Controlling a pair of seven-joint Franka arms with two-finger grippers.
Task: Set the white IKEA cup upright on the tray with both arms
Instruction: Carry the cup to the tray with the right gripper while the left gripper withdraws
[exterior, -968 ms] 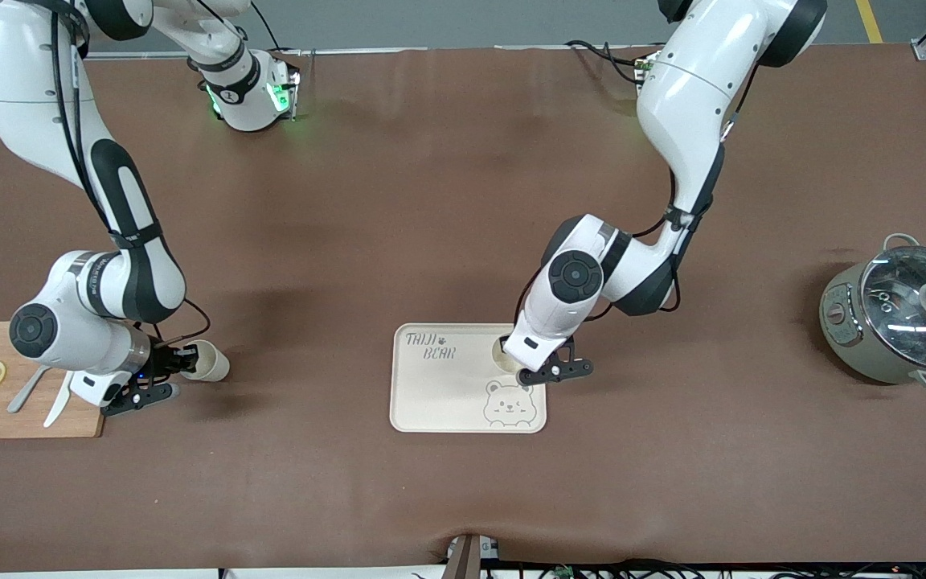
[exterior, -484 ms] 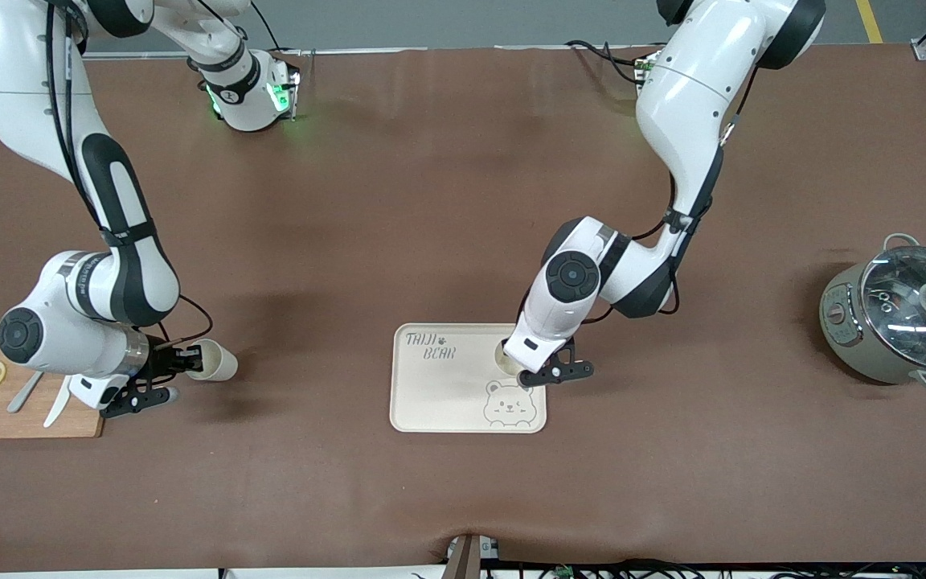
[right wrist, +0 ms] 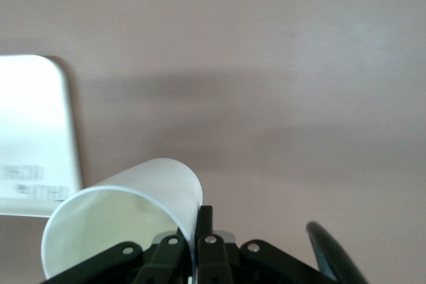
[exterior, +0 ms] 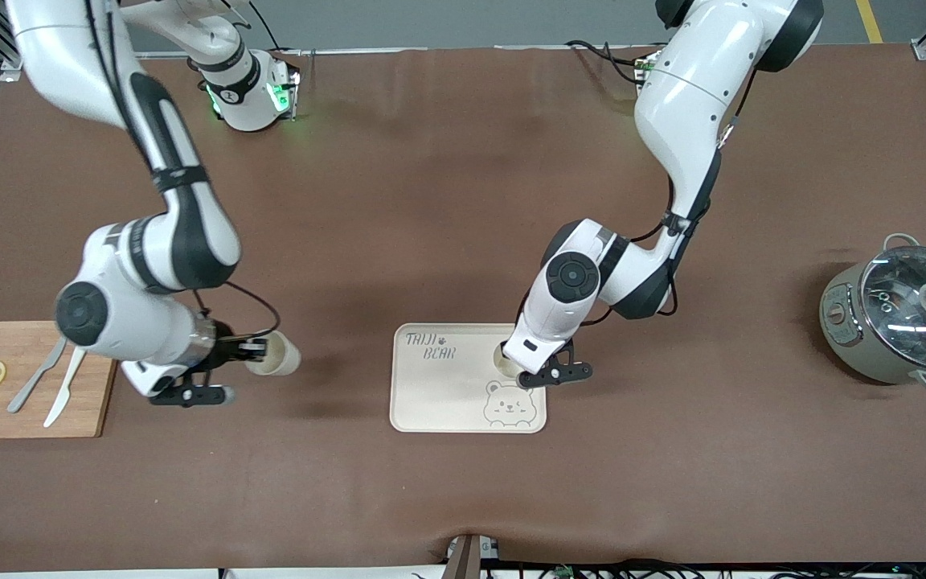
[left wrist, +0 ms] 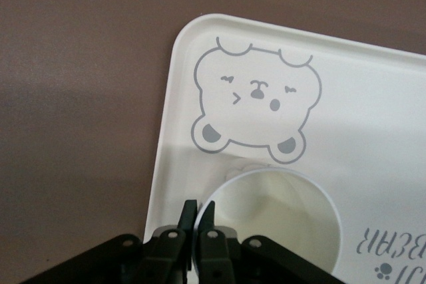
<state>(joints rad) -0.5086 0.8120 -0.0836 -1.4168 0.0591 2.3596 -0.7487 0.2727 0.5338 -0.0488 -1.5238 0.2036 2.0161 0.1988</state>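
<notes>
Moved since earlier: the right arm has been carried from beside the cutting board (exterior: 25,378) toward the tray (exterior: 439,398), with its cup (exterior: 276,356) brought along; the left arm has stayed put.
Right gripper (exterior: 252,352): held over bare table between board and tray; fingers are clamped on the wall of a white cup, seen pinched at the rim in the right wrist view (right wrist: 190,227).
Carried cup: held roughly upright, mouth up, long axis near vertical.
Left gripper (exterior: 518,368): held low over the tray's edge toward the left arm's end of the table; fingers are closed on the rim of a second cup (left wrist: 273,221).
Second cup: standing upright on the tray, just beside the bear drawing (left wrist: 256,104).
Key relation: the tray lies from the carried cup toward the left arm's end of the table, across the cup's own axis; the lettered part of the tray (exterior: 431,346) is judged the nearest free spot.
Next need, as a judgement: the carried cup must be carried over the tray and set down mouth-up, well apart from the standing cup.
</notes>
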